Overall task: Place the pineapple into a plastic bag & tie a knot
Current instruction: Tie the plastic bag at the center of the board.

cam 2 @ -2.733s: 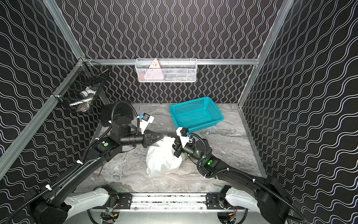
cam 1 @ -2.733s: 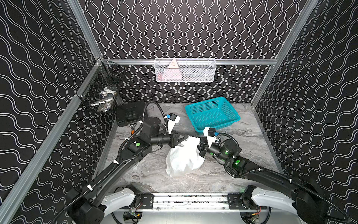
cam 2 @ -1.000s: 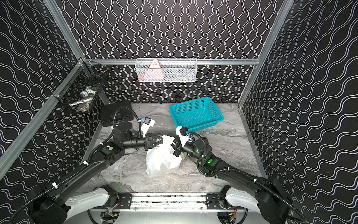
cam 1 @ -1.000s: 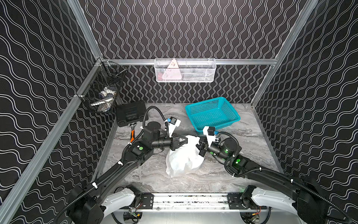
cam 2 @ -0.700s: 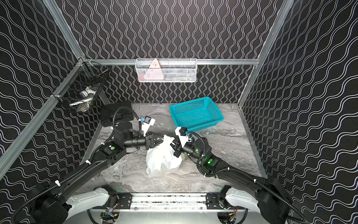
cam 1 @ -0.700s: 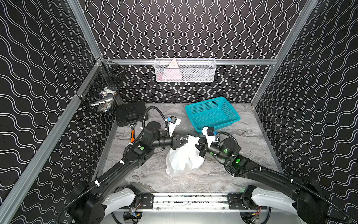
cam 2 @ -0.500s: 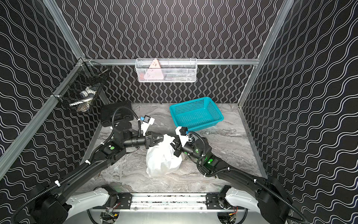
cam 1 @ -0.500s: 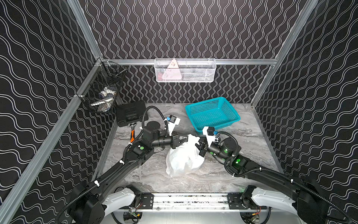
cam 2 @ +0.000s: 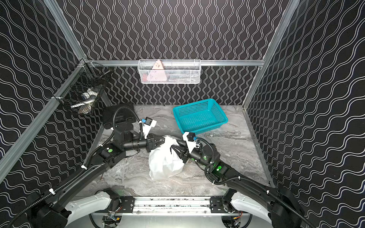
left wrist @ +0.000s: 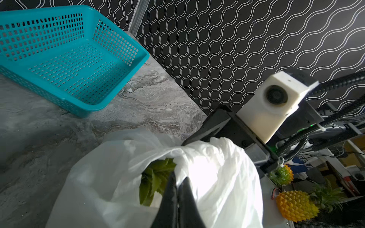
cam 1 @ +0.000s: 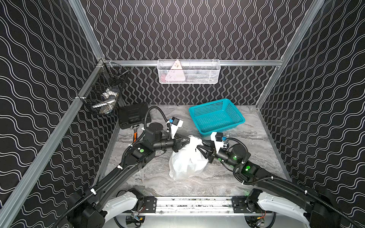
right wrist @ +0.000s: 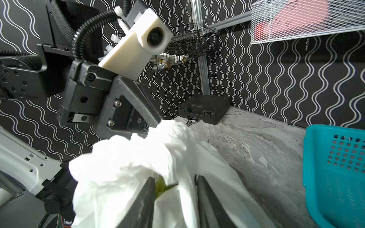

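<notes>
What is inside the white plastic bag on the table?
Through the open mouth of the plastic bag, both wrist views show green pineapple leaves. The fruit's body cannot be seen: the white plastic covers it.

plastic bag (cam 1: 187, 158): white, faintly translucent | pineapple leaves (left wrist: 156, 177): green | basket (cam 1: 216, 116): teal, perforated grid | table (cam 1: 246, 138): grey marble veining | walls (cam 1: 187, 29): black, white wavy lines | case (cam 1: 132, 115), far left: black | wire basket (cam 1: 188, 72), far wall: white mesh
</notes>
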Available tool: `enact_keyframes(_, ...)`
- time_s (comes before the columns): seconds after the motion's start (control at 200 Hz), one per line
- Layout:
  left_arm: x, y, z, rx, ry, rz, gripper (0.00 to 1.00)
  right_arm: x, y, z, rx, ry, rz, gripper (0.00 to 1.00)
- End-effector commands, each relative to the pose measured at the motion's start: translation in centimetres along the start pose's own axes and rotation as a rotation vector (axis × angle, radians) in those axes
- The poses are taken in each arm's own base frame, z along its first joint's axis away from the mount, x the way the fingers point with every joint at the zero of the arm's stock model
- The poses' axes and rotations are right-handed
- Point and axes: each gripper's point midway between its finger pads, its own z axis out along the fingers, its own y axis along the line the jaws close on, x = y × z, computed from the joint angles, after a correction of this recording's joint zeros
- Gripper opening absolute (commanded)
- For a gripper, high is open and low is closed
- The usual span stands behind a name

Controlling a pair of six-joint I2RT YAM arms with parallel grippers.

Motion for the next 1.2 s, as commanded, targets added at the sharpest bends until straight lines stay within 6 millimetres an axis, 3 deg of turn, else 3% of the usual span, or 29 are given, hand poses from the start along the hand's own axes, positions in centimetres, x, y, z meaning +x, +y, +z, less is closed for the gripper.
enact_keyframes(0.0, -0.5, 0.1, -0.1, -0.015, -0.012, 0.034, 0.00, 0.7, -0.7, -0.9, 0.048, 0.040, -0.002, 0.41)
enact_keyframes(0.235, -0.7, -0.1, 0.0, 0.004, -0.021, 0.026, 0.00, -1.0, 1.0, -4.0, 0.060, 0.079, 0.108, 0.41)
enact_keyframes(0.34, -1.0, -0.2, 0.0, 0.001, -0.024, 0.034, 0.00, -0.8, 3.2, -4.7, 0.039, 0.144, 0.185, 0.38)
enact_keyframes(0.44, -1.2, -0.1, 0.2, 0.004, -0.027, 0.031, 0.00, -0.2, 5.2, -4.2, 0.006, 0.224, 0.261, 0.39)
enact_keyframes(0.525, -1.2, -0.2, 0.4, 0.013, -0.032, 0.021, 0.00, 0.8, 5.9, -3.5, -0.004, 0.291, 0.287, 0.50)
enact_keyframes(0.616, -1.3, -0.3, 0.3, 0.018, -0.039, 0.018, 0.00, 2.3, 6.3, -2.7, -0.024, 0.332, 0.302, 0.55)
enact_keyframes(0.801, -1.3, -0.5, 0.1, 0.017, -0.038, 0.020, 0.00, 3.8, 6.6, -1.0, -0.051, 0.335, 0.321, 0.53)
enact_keyframes(0.921, -1.2, -0.5, 0.0, 0.016, -0.034, 0.021, 0.00, 3.9, 6.1, -0.3, -0.021, 0.329, 0.316, 0.39)
enact_keyframes(1.081, -0.8, -0.2, -0.6, -0.041, 0.010, 0.059, 0.00, 3.9, 3.5, -1.5, 0.123, 0.300, 0.286, 0.00)
enact_keyframes(1.196, -1.4, 0.6, -2.2, -0.155, 0.046, 0.129, 0.00, 4.5, 0.4, -4.0, 0.298, 0.314, 0.226, 0.00)
